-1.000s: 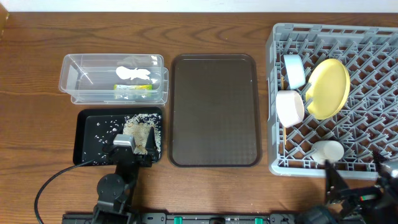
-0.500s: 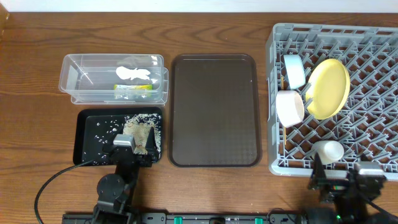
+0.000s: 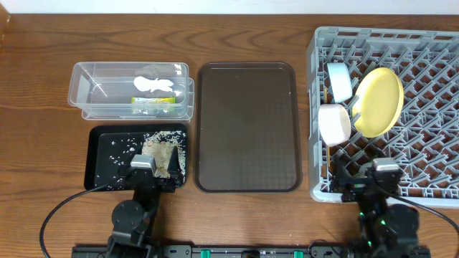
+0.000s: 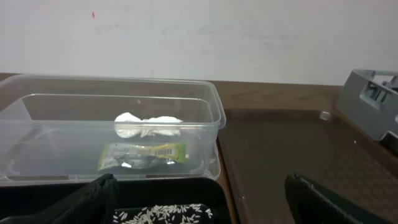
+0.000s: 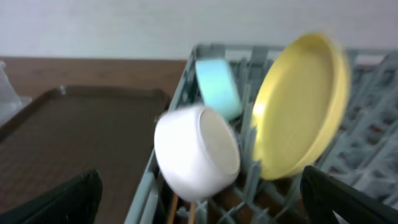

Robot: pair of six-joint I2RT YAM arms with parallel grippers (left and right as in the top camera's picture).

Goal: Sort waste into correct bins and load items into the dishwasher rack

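Left hand point(image 4: 202, 198) and right hand point(image 5: 199, 200) low, both spread, empty.
Left above black tray point(image 3: 100, 170); right faces white bowl point(image 5: 196, 152), yellow plate point(image 5: 298, 106) in rack point(image 3: 387, 32).

Dishwasher rack point(image 3: 313, 86) cut by the overhead frame's right edge; plate point(image 5: 298, 106) and white bowl point(image 5: 193, 152) blurred

No text can be read; the print on the green-and-yellow wrapper point(image 4: 144, 154) is too blurred.

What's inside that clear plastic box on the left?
A white crumpled paper scrap and, nearer the robot, a green-and-yellow wrapper lie in the clear tub. Whether anything sits beneath them is hidden.
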